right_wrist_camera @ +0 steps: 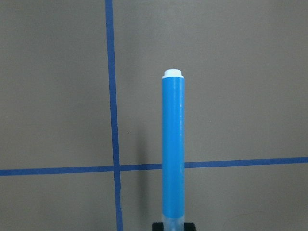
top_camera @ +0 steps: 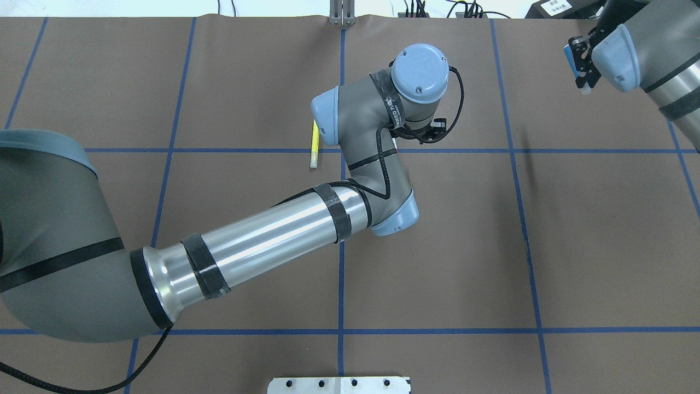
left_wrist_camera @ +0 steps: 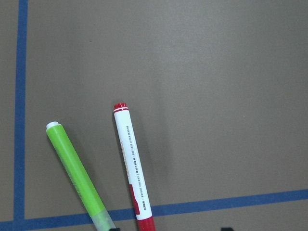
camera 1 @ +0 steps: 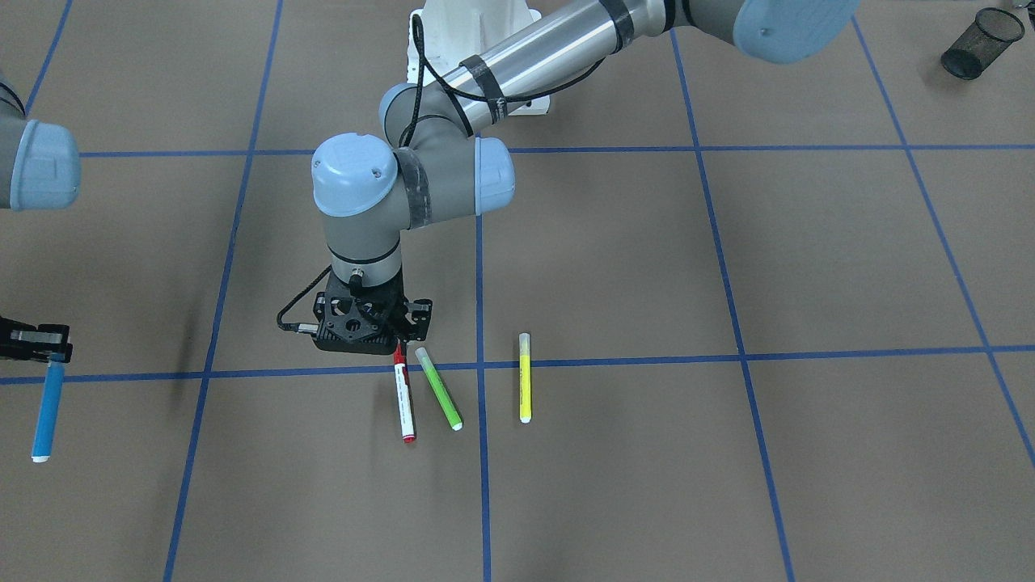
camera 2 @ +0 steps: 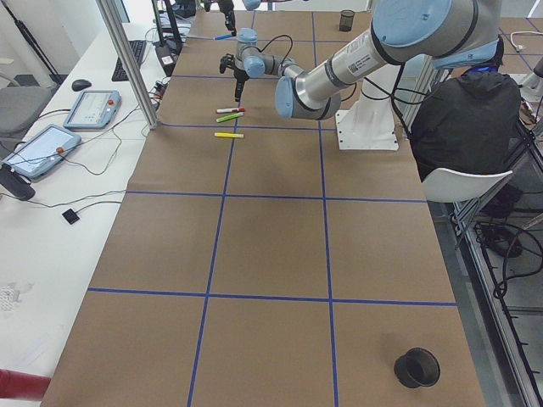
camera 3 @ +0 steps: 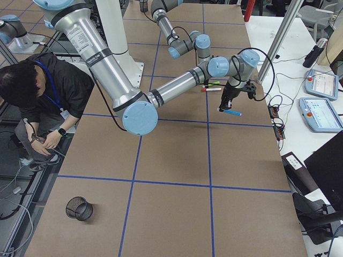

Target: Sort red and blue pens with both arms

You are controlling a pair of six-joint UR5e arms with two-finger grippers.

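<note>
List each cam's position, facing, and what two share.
Front-facing: across table, facing robot, down; left gripper over red pen.
Overhead: behind robot, downward; left arm hides that pen.
Exterior left: table's end; left arm near.
Exterior right: opposite end; right arm near.
Left wrist: looks down; red pen, green highlighter.
Right wrist: along held blue pen.
Shared: red pen, front-facing and left wrist.

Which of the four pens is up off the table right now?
The blue pen, held by the right hand. The red pen, green highlighter and yellow highlighter all lie flat on the table.
</note>
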